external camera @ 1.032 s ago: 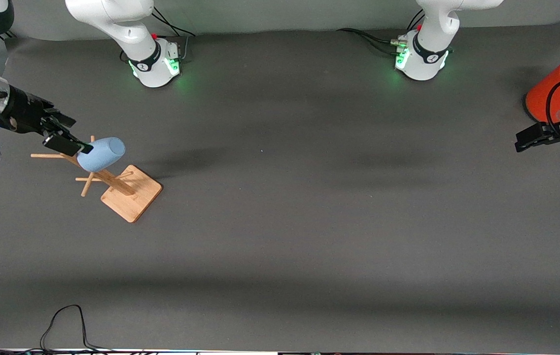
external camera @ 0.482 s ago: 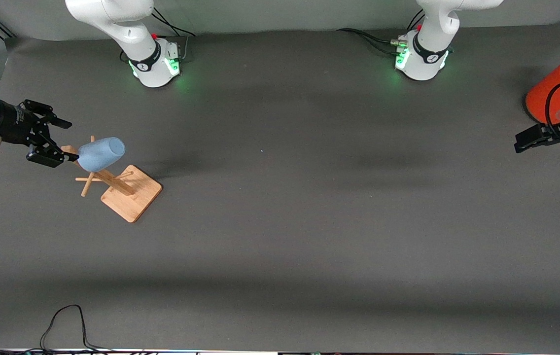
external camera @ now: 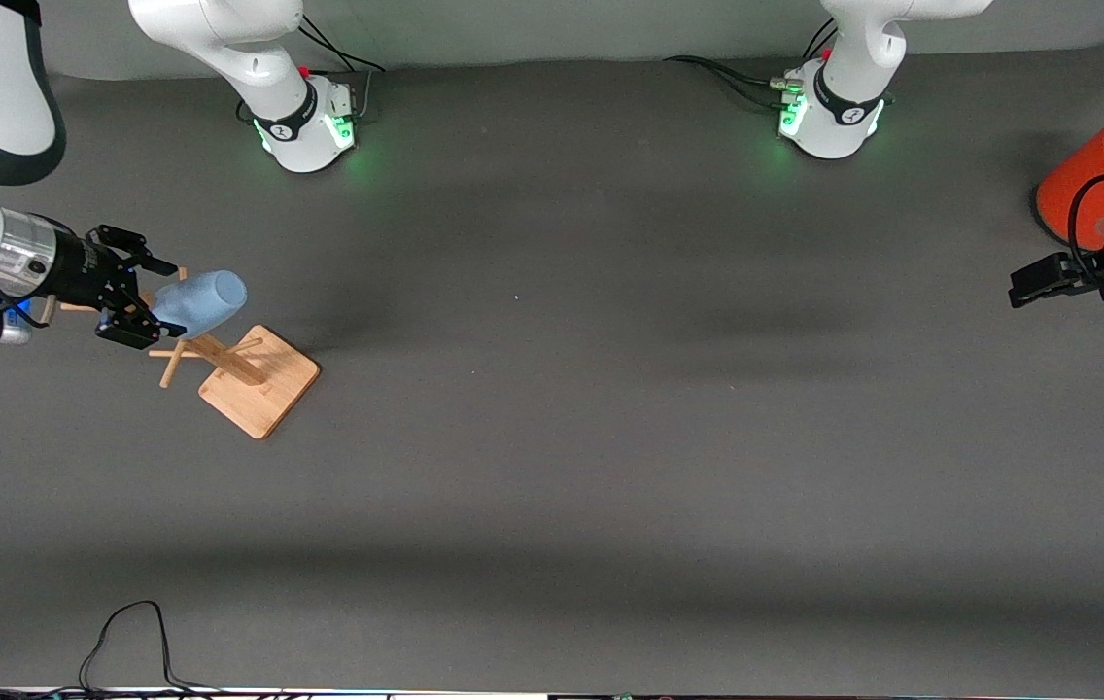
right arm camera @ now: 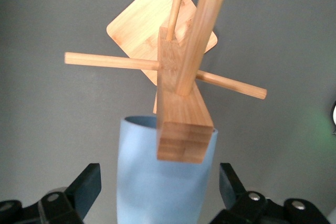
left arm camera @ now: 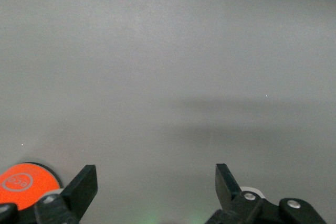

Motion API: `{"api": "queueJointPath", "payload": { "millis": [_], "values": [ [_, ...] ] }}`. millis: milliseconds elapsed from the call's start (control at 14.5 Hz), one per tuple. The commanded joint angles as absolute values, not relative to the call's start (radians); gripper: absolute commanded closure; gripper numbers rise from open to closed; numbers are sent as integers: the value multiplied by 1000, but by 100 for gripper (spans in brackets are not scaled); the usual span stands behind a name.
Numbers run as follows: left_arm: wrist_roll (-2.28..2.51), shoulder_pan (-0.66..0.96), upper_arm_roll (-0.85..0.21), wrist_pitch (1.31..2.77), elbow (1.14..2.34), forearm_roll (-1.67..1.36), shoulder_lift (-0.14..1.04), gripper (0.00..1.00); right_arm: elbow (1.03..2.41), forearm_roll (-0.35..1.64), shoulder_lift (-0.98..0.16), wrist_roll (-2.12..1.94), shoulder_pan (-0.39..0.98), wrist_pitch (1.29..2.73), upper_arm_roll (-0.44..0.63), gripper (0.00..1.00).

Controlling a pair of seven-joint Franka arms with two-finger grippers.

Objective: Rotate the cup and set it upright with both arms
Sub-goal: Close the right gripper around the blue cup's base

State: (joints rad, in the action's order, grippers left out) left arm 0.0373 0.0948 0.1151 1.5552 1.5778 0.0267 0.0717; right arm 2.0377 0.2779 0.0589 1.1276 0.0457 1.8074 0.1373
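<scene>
Plain light-blue cup hangs on a peg between the spread right pincer.

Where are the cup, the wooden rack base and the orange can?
cup (external camera: pixel 200 302), front view, on its side wall.
wooden rack base (external camera: pixel 265 394), front view, on the flat board's bare top.
orange can (external camera: pixel 1091 180), front view, on its orange side.

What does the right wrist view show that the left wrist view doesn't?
Only the right wrist view shows the cup hanging on the wooden rack, between the right gripper's open fingers, not yet clamped. Only the left wrist view shows the orange-red can beside the open, empty left gripper, which waits. Both show the grey table below.
</scene>
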Motion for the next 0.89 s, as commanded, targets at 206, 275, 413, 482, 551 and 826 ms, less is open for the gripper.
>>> {"api": "queueJointPath", "payload": {
  "millis": [206, 275, 413, 482, 551, 826],
  "values": [
    [23, 89, 114, 1552, 1583, 23, 71, 0, 2100, 339, 92, 1161, 58, 1842, 137, 0],
    [23, 89, 114, 1551, 1583, 21, 71, 0, 2100, 339, 92, 1161, 60, 1842, 137, 0],
    [23, 89, 114, 1548, 1583, 21, 71, 0, 2100, 339, 89, 1161, 60, 1842, 137, 0],
    [23, 89, 114, 1549, 1583, 20, 71, 0, 2100, 341, 87, 1161, 58, 1842, 137, 0],
    [23, 89, 114, 1551, 1583, 20, 71, 0, 2100, 341, 86, 1161, 60, 1844, 137, 2],
    [25, 87, 115, 1552, 1583, 17, 69, 0, 2099, 344, 84, 1151, 58, 1852, 137, 32]
  ]
}}
